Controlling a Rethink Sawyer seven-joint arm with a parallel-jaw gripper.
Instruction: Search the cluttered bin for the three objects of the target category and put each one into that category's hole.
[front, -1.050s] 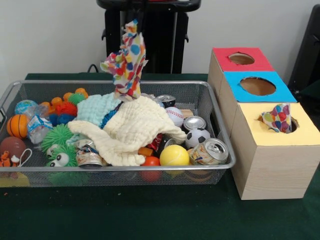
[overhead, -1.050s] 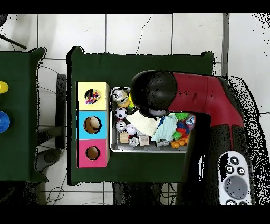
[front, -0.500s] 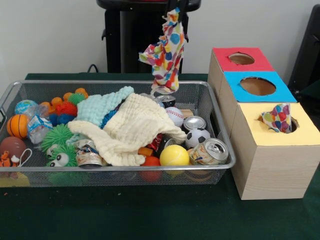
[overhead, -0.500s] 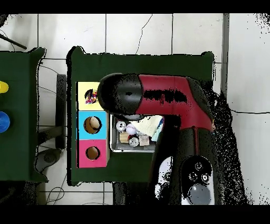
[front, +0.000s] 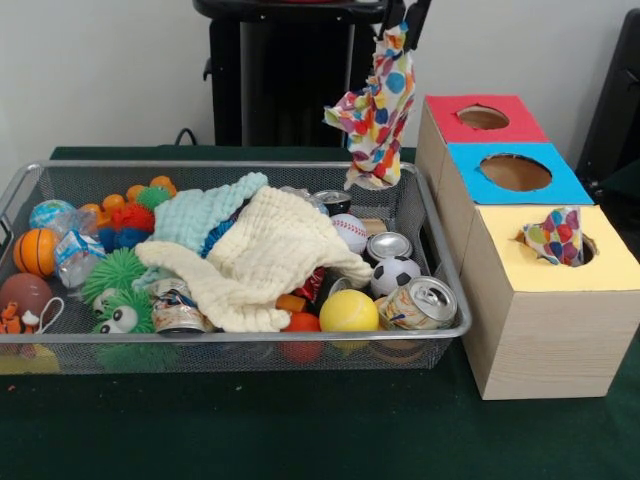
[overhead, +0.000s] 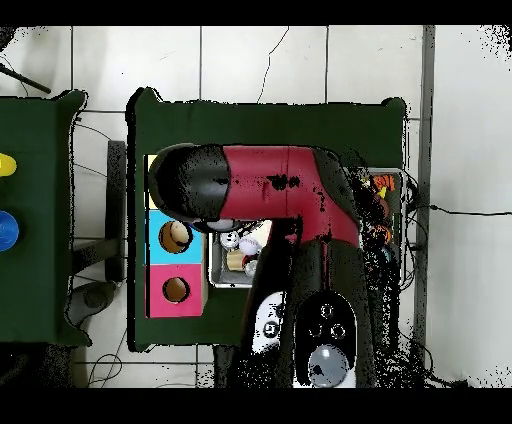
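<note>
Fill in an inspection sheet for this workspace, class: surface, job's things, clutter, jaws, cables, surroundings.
Surface: green table carries the wire basket and the wooden box.
Job's things: spotted cloth hangs above the basket's far right corner; second spotted cloth sits in the yellow hole; cream cloth and teal cloth lie in the basket.
Clutter: balls, cans, spiky toys in the basket.
Jaws: gripper at the top edge, shut on the hanging cloth.
Cables: black cable behind the basket.
Surroundings: plain wall, tiled floor.
</note>
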